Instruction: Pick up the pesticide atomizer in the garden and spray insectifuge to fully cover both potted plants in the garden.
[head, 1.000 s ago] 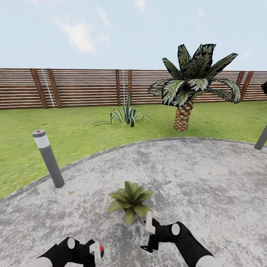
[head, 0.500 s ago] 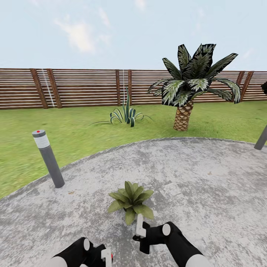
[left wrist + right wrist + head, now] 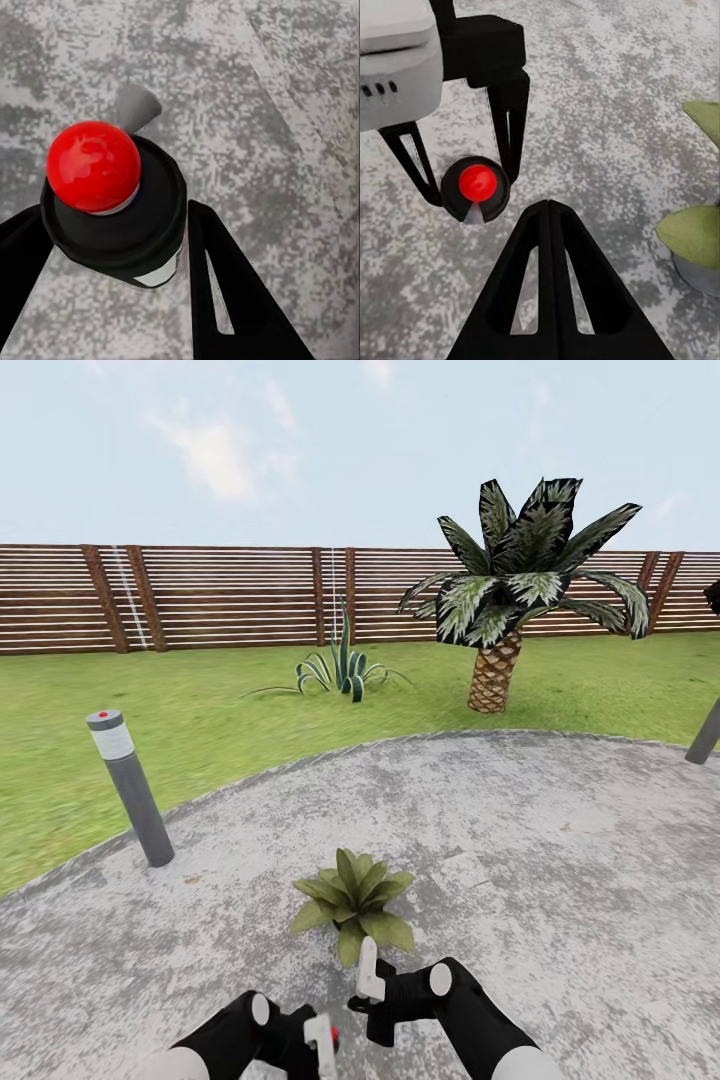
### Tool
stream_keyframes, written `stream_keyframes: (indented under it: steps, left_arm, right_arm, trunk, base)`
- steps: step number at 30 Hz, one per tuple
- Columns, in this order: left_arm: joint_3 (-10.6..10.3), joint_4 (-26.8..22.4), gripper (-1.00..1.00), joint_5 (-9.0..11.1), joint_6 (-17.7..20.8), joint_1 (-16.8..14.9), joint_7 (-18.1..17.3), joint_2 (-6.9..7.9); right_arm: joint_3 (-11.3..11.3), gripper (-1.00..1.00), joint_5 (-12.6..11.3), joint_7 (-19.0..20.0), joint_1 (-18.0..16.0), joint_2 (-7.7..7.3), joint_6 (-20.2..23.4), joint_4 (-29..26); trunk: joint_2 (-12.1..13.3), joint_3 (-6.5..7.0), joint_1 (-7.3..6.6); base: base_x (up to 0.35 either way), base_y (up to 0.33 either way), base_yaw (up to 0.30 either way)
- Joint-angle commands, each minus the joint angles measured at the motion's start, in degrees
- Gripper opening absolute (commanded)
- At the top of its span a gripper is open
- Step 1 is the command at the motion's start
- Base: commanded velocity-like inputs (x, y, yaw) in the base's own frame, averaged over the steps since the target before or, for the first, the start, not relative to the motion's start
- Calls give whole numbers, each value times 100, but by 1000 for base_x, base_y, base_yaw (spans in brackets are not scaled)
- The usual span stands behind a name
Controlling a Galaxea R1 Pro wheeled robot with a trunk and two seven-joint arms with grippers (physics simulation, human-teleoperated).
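Note:
One potted plant (image 3: 352,895), a low green rosette, stands on the grey patio (image 3: 560,840) just ahead of my arms; its leaves (image 3: 694,232) and grey pot (image 3: 699,276) show in the right wrist view. The second potted plant is out of view. My left gripper (image 3: 320,1046) (image 3: 112,217) (image 3: 472,193) is shut on the pesticide atomizer (image 3: 112,195) (image 3: 476,186), seen from above as a black round head with a red spot and a grey nozzle. My right gripper (image 3: 367,972) (image 3: 549,210) is shut on nothing, close beside the left one, near the plant.
A grey bollard light (image 3: 128,785) stands at the patio's left edge and another post (image 3: 705,732) at the right. On the lawn beyond are a spiky striped plant (image 3: 343,665), a palm (image 3: 500,610) and the slatted fence (image 3: 220,595).
My left gripper has moved right with the atomizer. My right gripper has moved left, so the two are now close together in front of the plant. The view has not shifted.

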Motion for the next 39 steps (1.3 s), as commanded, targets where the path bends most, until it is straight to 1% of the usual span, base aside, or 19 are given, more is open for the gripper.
stream_keyframes:
  steps: [1,3,6,9,10,13,19,21,23,26,29,39]
  left_arm:
    - [-4,-12,-100,14,-58,-2,-7,1]
    - [-6,-21,-100,128,-65,-8,-10,3]
    - [-9,-67,-100,203,-74,-15,-17,6]
    - [-10,-92,-100,225,-78,-16,-49,11]
    - [-10,-97,-100,230,-79,-23,-166,15]
    - [-5,-100,-100,233,-79,-88,-354,20]
    - [10,-99,-100,241,-231,-127,-445,36]
    - [52,-100,-100,251,-265,-130,-459,38]
    - [199,-99,-100,336,-303,-133,-504,45]
    - [290,-100,-100,440,-333,-141,-659,81]
    - [323,-101,-100,477,-429,-171,-784,115]
    - [329,-93,-100,668,-521,-202,-831,120]
  right_arm:
    - [-4,-100,55,4,-2,2,-35,-5]
    - [-4,-100,55,4,-2,2,-35,-3]
    - [-4,-100,59,4,-2,2,-35,-2]
    - [-4,-100,63,4,-2,2,-35,-2]
    - [-4,-100,64,4,-2,2,-35,-2]
    - [-4,-100,67,4,-2,2,-35,-2]
    - [-4,-100,73,4,-2,2,-35,-2]
    - [-4,-100,73,4,-2,2,-35,-2]
    - [-4,-100,73,4,-2,2,-35,-2]
    - [-4,-100,73,4,-2,2,-35,-2]
    - [-4,-100,73,4,-2,2,-35,-2]
    - [-4,-100,74,2,-2,2,-35,-2]
  trunk:
    - [-2,-6,-1]
    - [-2,-6,-1]
    - [-2,-6,-1]
    - [-2,-6,-1]
    - [-2,-6,-1]
    - [-2,-6,-1]
    - [-2,-6,-1]
    - [-2,-6,-1]
    - [-2,-6,-1]
    - [-2,-6,-1]
    - [-2,-6,-1]
    - [-2,-6,-1]
  base:
    - [0,0,0]
    - [0,0,0]
    - [0,0,0]
    - [0,0,0]
    - [0,0,0]
    - [0,0,0]
    - [0,0,0]
    - [0,0,0]
    - [0,0,0]
    - [0,0,0]
    - [0,0,0]
    - [0,0,0]
